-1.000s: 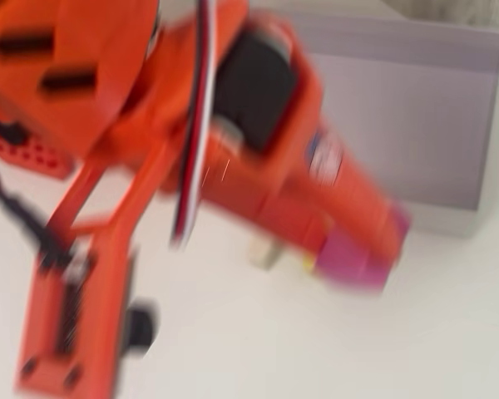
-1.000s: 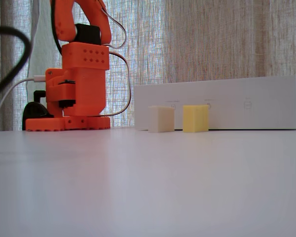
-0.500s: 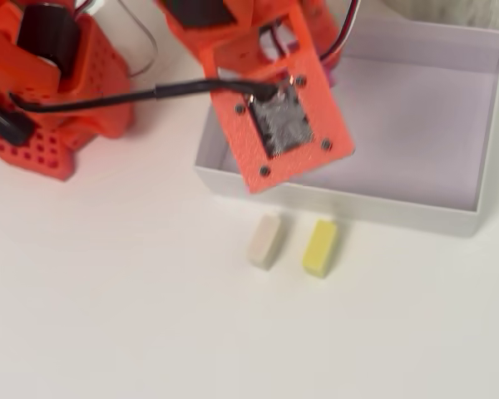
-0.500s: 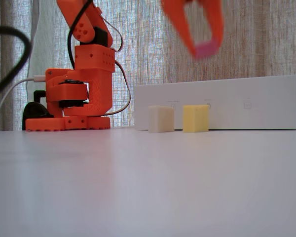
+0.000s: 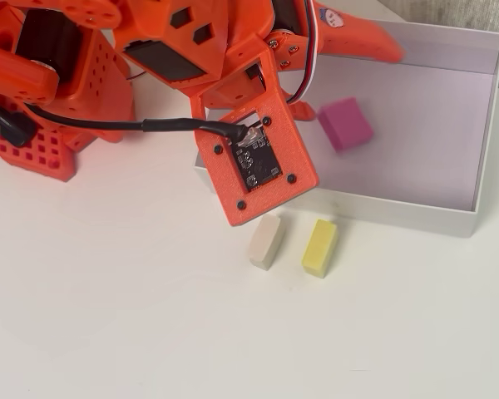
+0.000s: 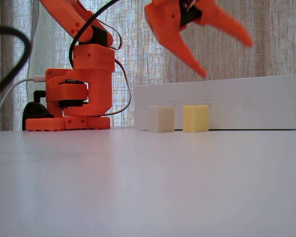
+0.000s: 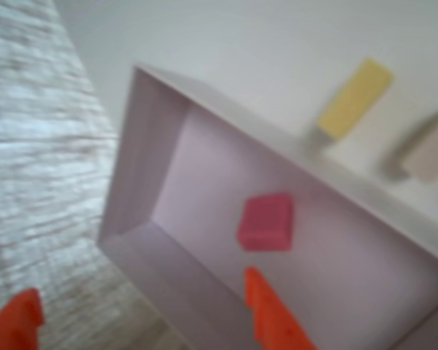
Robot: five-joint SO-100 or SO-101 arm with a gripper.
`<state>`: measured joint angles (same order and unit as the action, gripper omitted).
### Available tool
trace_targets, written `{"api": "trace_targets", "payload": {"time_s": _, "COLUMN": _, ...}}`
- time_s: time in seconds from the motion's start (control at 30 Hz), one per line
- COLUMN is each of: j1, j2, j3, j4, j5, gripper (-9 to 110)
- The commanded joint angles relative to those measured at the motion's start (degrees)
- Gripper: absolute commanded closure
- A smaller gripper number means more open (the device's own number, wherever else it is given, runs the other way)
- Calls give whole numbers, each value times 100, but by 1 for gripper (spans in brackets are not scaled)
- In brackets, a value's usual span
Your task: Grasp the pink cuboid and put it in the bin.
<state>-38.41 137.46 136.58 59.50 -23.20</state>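
While lying in the bin (image 5: 482, 179), pink cuboid (image 5: 345, 124) beneath empty, spread end effector (image 6: 227, 57).

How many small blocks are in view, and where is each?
3. The pink cuboid lies inside the bin. The cream block and the yellow block stand side by side on the table just outside its near wall.

Magenta-pink cuboid (image 5: 345, 124), white bin (image 5: 399, 209), cream block (image 5: 266, 242), yellow block (image 5: 319, 248), orange fingers (image 6: 187, 54).

White table (image 6: 148, 187) w/ backlit sheer curtain (image 6: 266, 49) behind.
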Motion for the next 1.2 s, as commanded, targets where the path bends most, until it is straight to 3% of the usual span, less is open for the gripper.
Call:
{"api": "trace_targets", "payload": {"time_s": 0.0, "j1": 413, "j2": 264, "j3": -492, "j4": -615, "j5": -202, "gripper": 63}}
{"api": "trace_targets", "payload": {"time_s": 0.13, "j1": 1178, "j2": 466, "j3": -738, "j4": -2109, "j5": -211, "gripper": 63}}
{"api": "trace_targets", "payload": {"time_s": 0.33, "j1": 2312, "j2": 976, "j3": -413, "j4": -6188, "j5": -123, "gripper": 65}}
{"api": "trace_targets", "payload": {"time_s": 0.43, "j1": 2795, "j2": 1406, "j3": -246, "j4": -6592, "j5": 176, "gripper": 66}}
{"api": "trace_targets", "payload": {"time_s": 0.53, "j1": 3410, "j2": 2241, "j3": 343, "j4": -6012, "j5": 439, "gripper": 72}}
{"api": "trace_targets", "payload": {"time_s": 0.7, "j1": 4078, "j2": 3894, "j3": 1292, "j4": -3612, "j5": 729, "gripper": 72}}
{"api": "trace_targets", "payload": {"time_s": 0.87, "j1": 4061, "j2": 4764, "j3": 1688, "j4": -976, "j5": 1011, "gripper": 76}}
{"api": "trace_targets", "payload": {"time_s": 1.17, "j1": 3744, "j2": 5212, "j3": 2461, "j4": 1600, "j5": 1169, "gripper": 81}}
